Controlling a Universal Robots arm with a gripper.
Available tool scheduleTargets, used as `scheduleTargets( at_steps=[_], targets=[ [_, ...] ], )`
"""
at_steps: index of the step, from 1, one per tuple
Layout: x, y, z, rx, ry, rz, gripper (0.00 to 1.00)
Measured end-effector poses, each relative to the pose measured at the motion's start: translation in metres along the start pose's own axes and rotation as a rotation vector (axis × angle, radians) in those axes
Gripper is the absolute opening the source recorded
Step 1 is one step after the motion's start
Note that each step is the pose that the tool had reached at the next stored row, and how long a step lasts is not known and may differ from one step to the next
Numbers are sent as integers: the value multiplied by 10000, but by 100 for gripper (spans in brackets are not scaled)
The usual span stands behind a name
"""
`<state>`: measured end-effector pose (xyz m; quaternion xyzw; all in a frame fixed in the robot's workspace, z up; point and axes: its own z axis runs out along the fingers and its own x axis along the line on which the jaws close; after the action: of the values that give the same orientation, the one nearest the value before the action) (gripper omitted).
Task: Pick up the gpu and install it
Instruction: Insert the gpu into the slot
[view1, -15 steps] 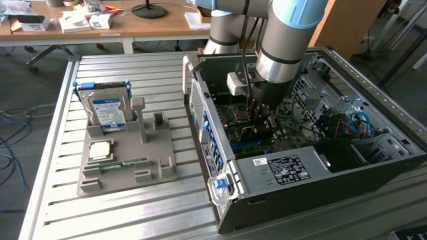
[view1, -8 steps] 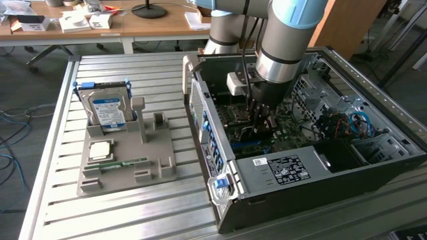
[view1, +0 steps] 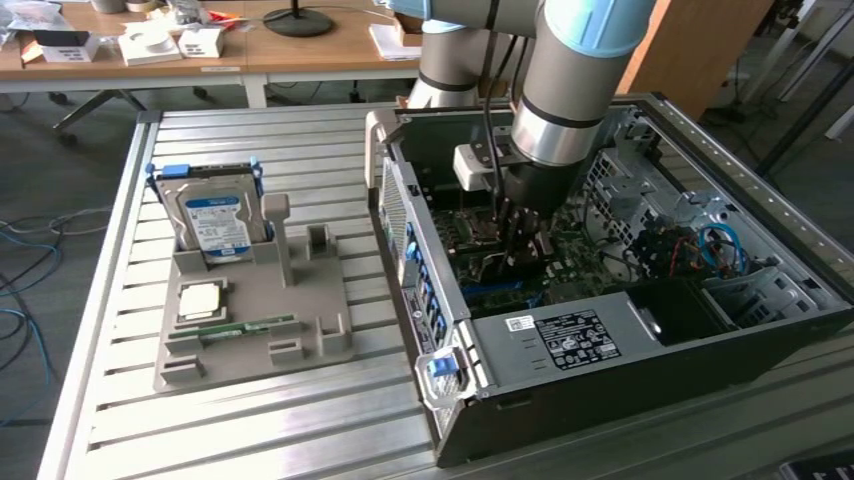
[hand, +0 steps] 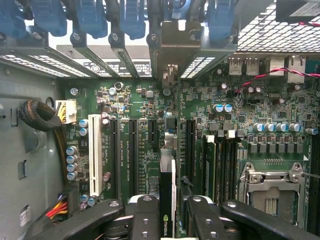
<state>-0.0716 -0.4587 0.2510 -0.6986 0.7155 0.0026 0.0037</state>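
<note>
One thin card, the gpu (hand: 167, 200), stands edge-on between the two black fingers (hand: 145, 217) of the gripper (hand: 167, 220). The gripper pinches it by its flat faces, with the jaws partly closed and the card filling the gap between them.

In the exterior view the arm (view1: 567, 90) reaches straight down into the open computer case (view1: 601, 340), so the card is inside the case, directly under the wrist and above the green motherboard (hand: 260, 105). It is well apart from the grey tray (view1: 254, 330) on the exterior view's left, where the hard drive (view1: 220, 225) stands.

The relation that matters is the card's long axis. It runs away from the fingers toward the case's rear wall, parallel to the black expansion slots (hand: 134, 155) and the white slot (hand: 95, 155). The card's lower edge lies between two of the black slots' neighbours, apparently over a slot of its own that the card hides.

At the far end, a metal bracket (hand: 170, 47) that looks like the card's own stands in line with the row of blue latches (hand: 132, 17) on the rear wall. Whether the card's edge already sits in its slot or hangs just above it cannot be told.
</note>
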Motion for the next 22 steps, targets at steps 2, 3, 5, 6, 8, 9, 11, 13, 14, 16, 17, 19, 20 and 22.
scheduleTargets(
  at_steps=[2,3,5,6,8,9,11,13,14,16,17,19,20,22],
  targets=[
    [1,3,1,7,0,0,26],
    [1,1,1,9,1,-4,26],
    [1,0,1,12,-1,-13,26],
    [1,0,1,13,0,-18,26],
    [1,0,2,19,0,-38,26],
    [1,1,1,21,0,-44,26],
    [1,1,2,23,-1,-48,26],
    [1,1,2,26,-1,-51,26],
    [1,1,2,32,-1,-60,26],
    [1,1,2,41,-1,-75,26],
    [1,1,2,42,-1,-76,26],
    [1,1,2,42,-1,-77,26],
    [1,1,3,43,-1,-77,26],
    [1,11,6,46,-1,-75,26]
  ],
)
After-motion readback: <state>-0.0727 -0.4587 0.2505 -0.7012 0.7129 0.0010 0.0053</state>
